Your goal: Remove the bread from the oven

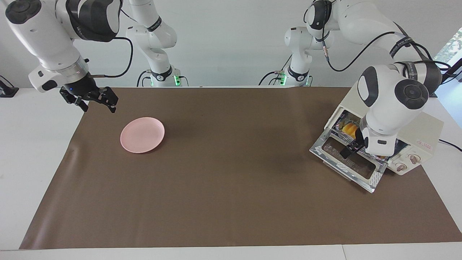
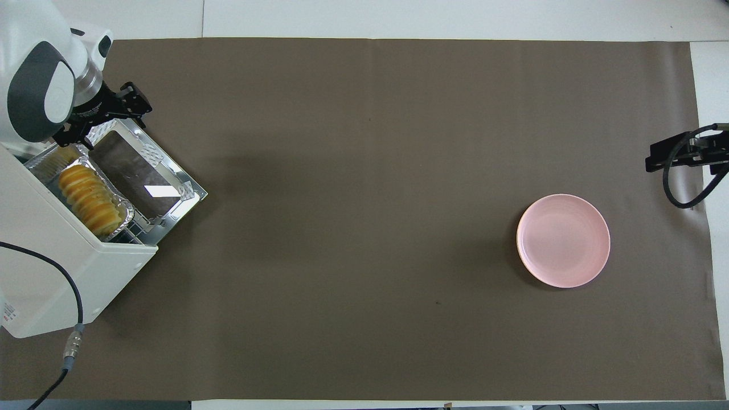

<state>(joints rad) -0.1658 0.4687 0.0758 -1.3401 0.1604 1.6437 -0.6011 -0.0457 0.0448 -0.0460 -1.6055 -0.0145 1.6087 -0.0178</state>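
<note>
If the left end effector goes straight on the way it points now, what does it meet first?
Probably the oven's open glass door: the left end effector points down over it, though depth is unclear. The bread lies beside that line.

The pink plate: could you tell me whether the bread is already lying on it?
No, the pink plate is bare, and the bread sits in the foil tray at the oven's open mouth.

We see a round pink plate lying on the brown mat (toward the right arm's end), and white tabletop around that mat.
</note>
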